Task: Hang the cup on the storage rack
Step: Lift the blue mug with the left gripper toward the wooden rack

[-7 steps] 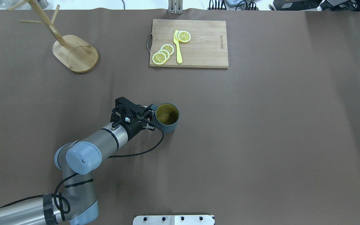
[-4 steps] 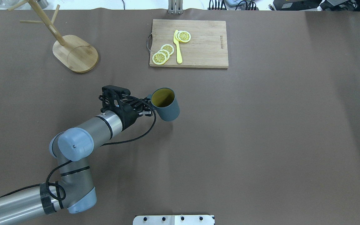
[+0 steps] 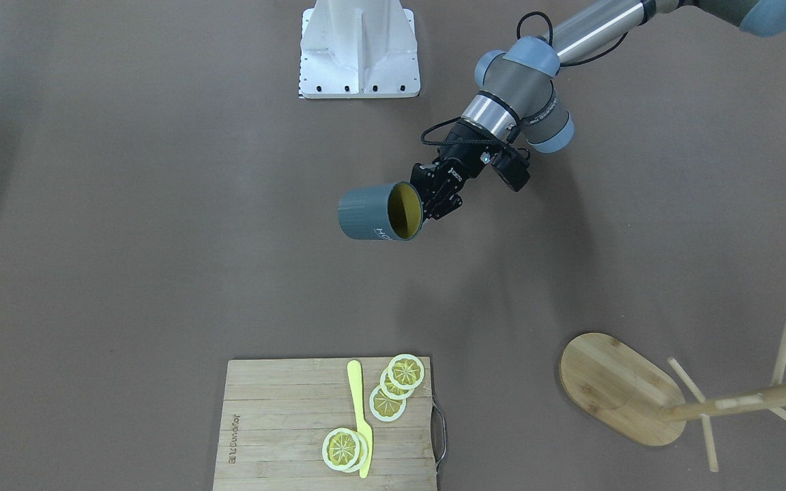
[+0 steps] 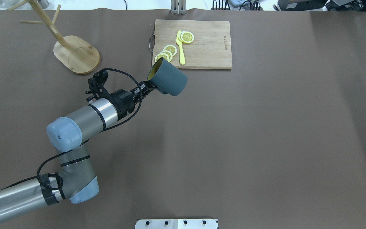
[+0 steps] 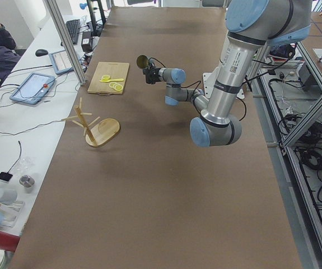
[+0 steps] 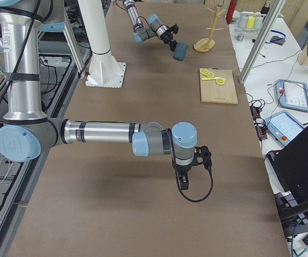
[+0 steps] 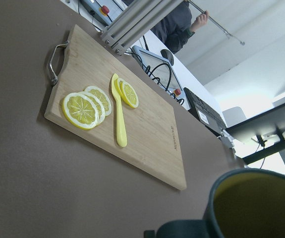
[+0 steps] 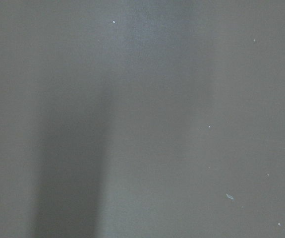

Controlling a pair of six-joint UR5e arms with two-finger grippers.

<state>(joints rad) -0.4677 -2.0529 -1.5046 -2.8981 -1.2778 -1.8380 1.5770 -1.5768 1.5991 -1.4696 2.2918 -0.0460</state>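
Observation:
The dark slate-blue cup (image 4: 169, 78) with a yellow-green inside hangs in the air above the table, tipped on its side. Its mouth faces the far left in the overhead view. My left gripper (image 4: 144, 87) is shut on the cup at its handle side; it also shows in the front view (image 3: 436, 198) with the cup (image 3: 368, 213). The left wrist view shows the cup's rim (image 7: 254, 206) at the bottom right. The bamboo storage rack (image 4: 76, 54) stands at the far left, bare, well apart from the cup. My right gripper (image 6: 183, 182) shows only in the right side view; I cannot tell whether it is open or closed.
A bamboo cutting board (image 4: 202, 47) with lemon slices (image 4: 166, 53) and a yellow knife (image 4: 180, 47) lies at the far middle, just beyond the raised cup. Operators' desks with tablets stand beyond the table's far edge (image 5: 35, 87).
My left gripper has lifted the cup off the table, tipped it from upright onto its side and carried it away from the robot, toward the cutting board.

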